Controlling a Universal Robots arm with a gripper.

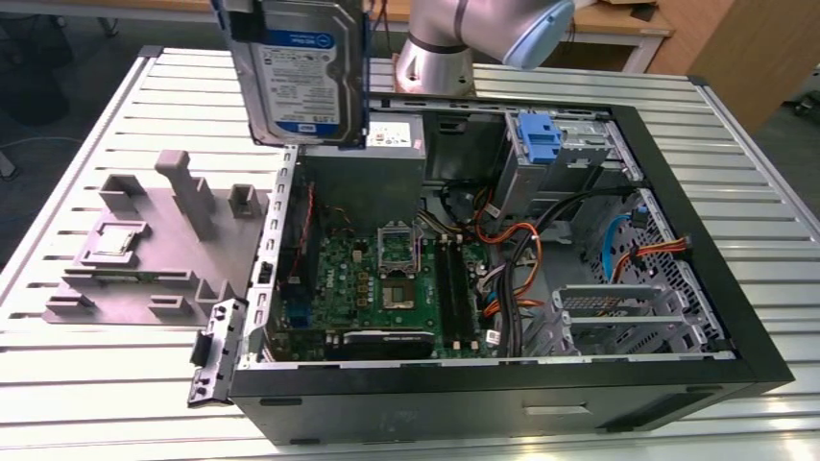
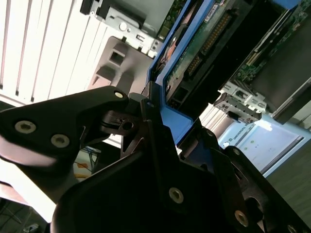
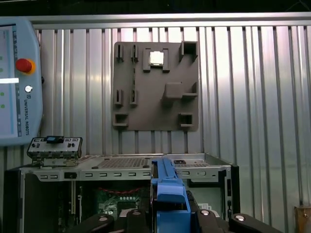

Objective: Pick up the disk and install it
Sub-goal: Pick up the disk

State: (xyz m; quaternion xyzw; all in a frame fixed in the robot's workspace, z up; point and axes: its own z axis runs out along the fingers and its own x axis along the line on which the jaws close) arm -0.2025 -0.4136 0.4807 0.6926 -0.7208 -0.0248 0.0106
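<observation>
The black gripper (image 3: 167, 219) has its fingers (image 2: 73, 116) drawn in tight on the disk (image 1: 298, 72) — a flat silver hard drive with a white-and-blue label and blue plastic side rails — clamping it along one blue rail. The disk hangs upright, raised over the far left corner of the open black computer case (image 1: 513, 394). A grey moulded fixture tray (image 1: 141, 250) lies on the slatted metal table (image 1: 77, 384), just left of the case. Inside, at the far right, a bare blue plastic bracket (image 1: 541, 139) sits in the drive cage — orange and black cables (image 1: 513, 259) run nearer.
</observation>
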